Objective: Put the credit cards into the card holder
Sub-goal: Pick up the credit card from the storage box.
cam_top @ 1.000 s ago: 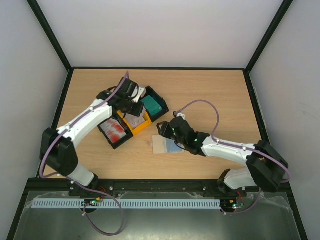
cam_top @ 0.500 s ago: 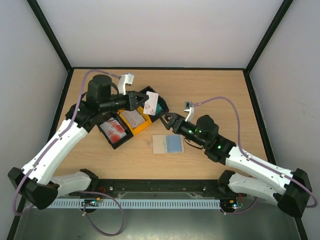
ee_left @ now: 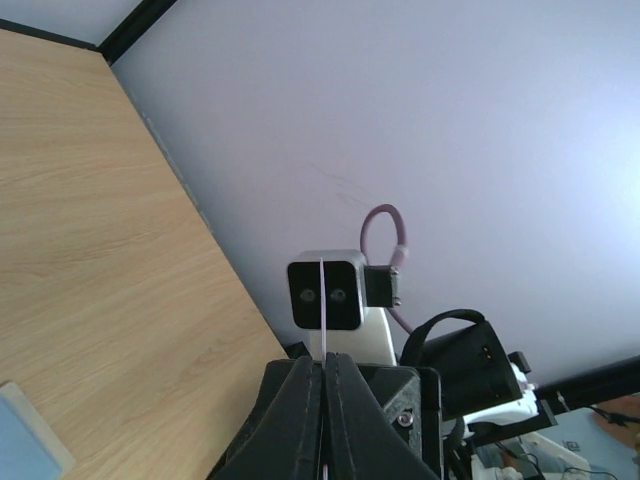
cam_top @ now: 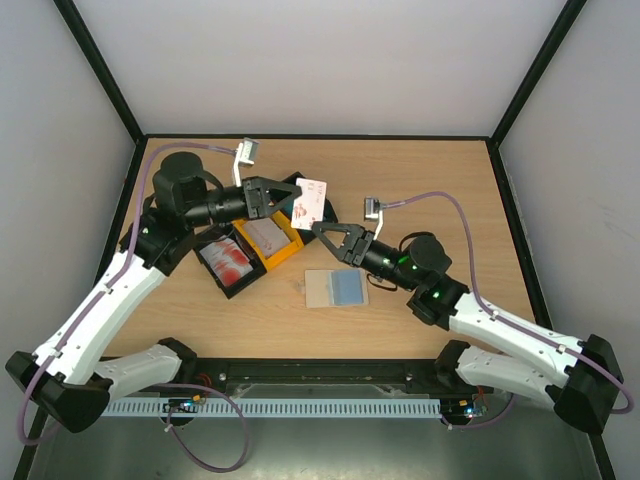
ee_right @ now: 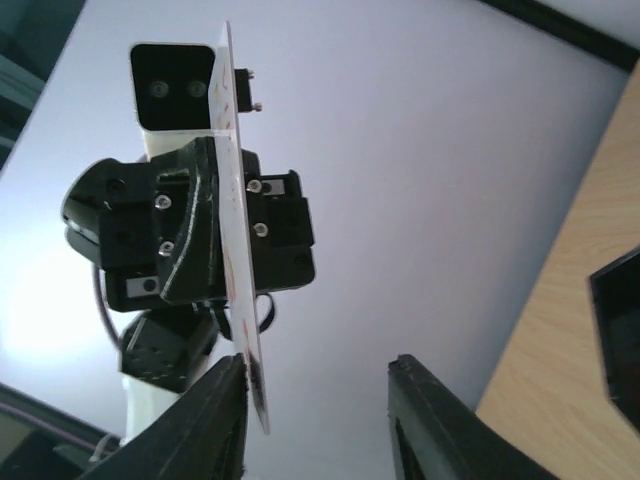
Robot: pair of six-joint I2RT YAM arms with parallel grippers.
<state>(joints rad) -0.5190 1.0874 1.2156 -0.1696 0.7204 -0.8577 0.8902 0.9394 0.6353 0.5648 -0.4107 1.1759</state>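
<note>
My left gripper [cam_top: 287, 197] is shut on one credit card [cam_top: 311, 201], white with red marks, held in the air above the trays. In the left wrist view the credit card [ee_left: 323, 300] shows edge-on, sticking out of the shut left gripper [ee_left: 323, 368]. My right gripper [cam_top: 329, 238] is open and points at the card from the right. In the right wrist view the credit card [ee_right: 236, 230] has its lower corner just inside the left finger of my right gripper [ee_right: 318, 405], with no grip on it. The card holder [cam_top: 335, 288] lies open and flat on the table, beige and blue-grey.
A black tray with red-and-white cards [cam_top: 228, 262] and a yellow tray with pale cards [cam_top: 270, 238] sit left of the card holder. A further black tray [cam_top: 325, 213] is mostly hidden behind the held card. The table's right half [cam_top: 450, 190] is bare wood.
My left arm lifted a card out of the trays and swung it right. My right gripper left the card holder, rose towards the card, and its jaws have narrowed.
</note>
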